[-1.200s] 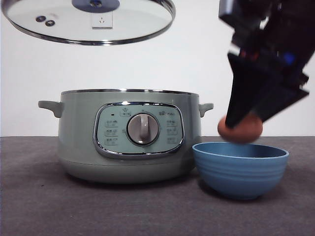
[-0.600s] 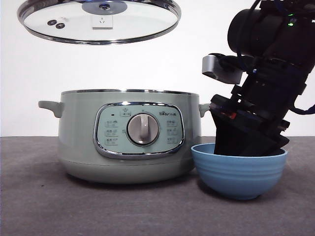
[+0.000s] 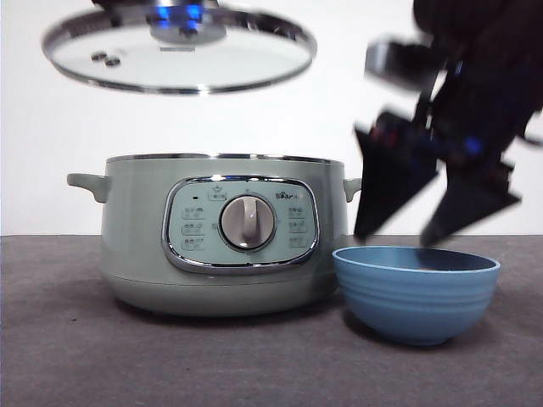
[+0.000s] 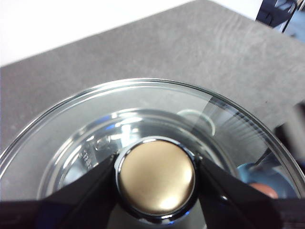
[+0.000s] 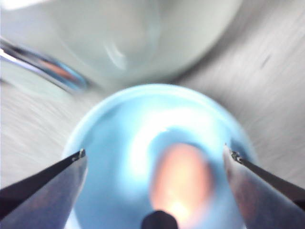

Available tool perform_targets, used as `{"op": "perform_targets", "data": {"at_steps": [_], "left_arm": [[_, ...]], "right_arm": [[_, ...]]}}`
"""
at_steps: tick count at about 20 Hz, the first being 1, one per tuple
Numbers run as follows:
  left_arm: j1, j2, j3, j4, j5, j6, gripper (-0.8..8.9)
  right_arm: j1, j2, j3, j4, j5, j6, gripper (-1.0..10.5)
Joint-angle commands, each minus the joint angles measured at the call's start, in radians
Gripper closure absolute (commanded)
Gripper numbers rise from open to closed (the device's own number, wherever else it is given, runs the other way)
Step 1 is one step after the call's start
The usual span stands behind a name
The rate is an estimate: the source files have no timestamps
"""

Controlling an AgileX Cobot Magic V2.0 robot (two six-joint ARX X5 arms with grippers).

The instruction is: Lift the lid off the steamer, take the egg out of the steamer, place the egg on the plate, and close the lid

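The glass lid (image 3: 178, 52) hangs in the air above the open sage-green steamer (image 3: 222, 233). My left gripper (image 4: 156, 177) is shut on the lid's knob (image 4: 157, 174). The blue plate (image 3: 415, 292) stands right of the steamer. Inside it lies the brown egg (image 5: 181, 179), hidden by the plate's wall in the front view. My right gripper (image 3: 397, 237) hovers open and motion-blurred just above the plate. In the right wrist view its jaws (image 5: 156, 153) stand wide on either side of the egg without touching it. Through the lid glass (image 4: 143, 100) the egg (image 4: 261, 190) shows faintly.
The dark grey table (image 3: 85, 356) stretches in front of and to the left of the steamer. The steamer's side handle (image 3: 354, 186) sits close to my right gripper. A white wall is behind.
My right gripper went down into the plate with the egg, opened, and has risen out without it. The lid has drifted slightly lower and rightward over the steamer.
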Motion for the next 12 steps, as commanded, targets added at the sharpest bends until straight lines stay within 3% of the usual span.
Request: {"op": "perform_targets", "data": {"at_steps": [1, 7, 12], "left_arm": [[-0.003, 0.053, 0.005, 0.083, 0.005, 0.012, 8.22], [-0.003, 0.208, 0.005, 0.163, 0.005, 0.012, 8.22], [-0.003, 0.256, 0.005, 0.193, -0.001, 0.011, 8.22]], "right_arm": [[0.002, -0.133, -0.009, -0.012, 0.002, 0.035, 4.7], [0.002, -0.48, -0.009, -0.05, 0.032, 0.078, 4.7], [0.002, -0.62, -0.009, -0.104, 0.054, 0.089, 4.7]]}}
